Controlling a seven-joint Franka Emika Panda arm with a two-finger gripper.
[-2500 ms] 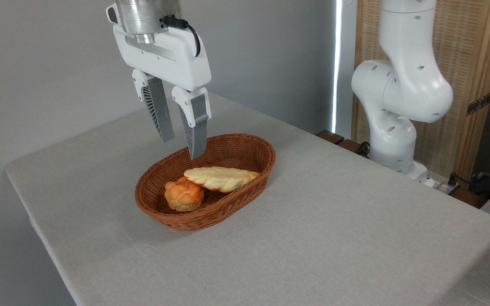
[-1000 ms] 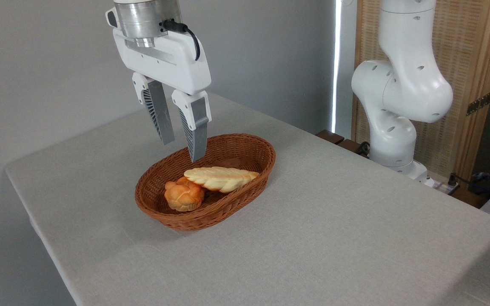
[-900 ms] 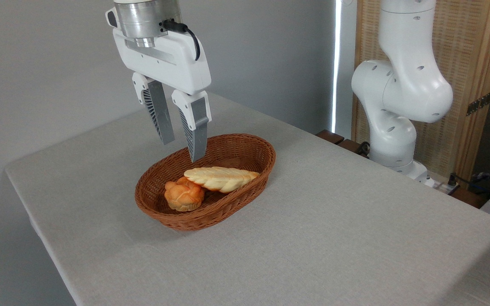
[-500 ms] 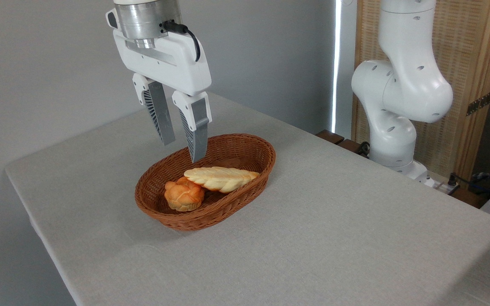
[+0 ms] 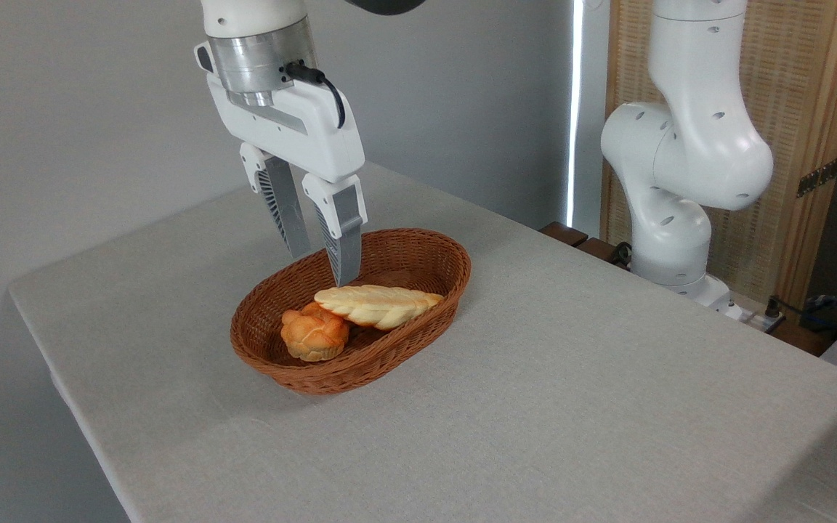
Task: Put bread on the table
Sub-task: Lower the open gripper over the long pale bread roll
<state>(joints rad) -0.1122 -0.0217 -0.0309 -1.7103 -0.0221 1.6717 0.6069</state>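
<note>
Hovering above the bread (image 5: 377, 305), the hand (image 5: 324, 267) has fingers apart, empty.

Pale braided bread (image 5: 377, 304) lies approx. flat in basket (image 5: 418, 345) (leaning on orange bun (image 5: 314, 333)), on grey-clothed table (image 5: 571, 407).

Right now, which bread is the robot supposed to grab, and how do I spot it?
Find the brown oval wicker basket on the grey cloth-covered table. Two breads lie inside it. Pick the long, pale yellow braided loaf with pointed ends, not the small round orange knotted bun touching it.
</note>
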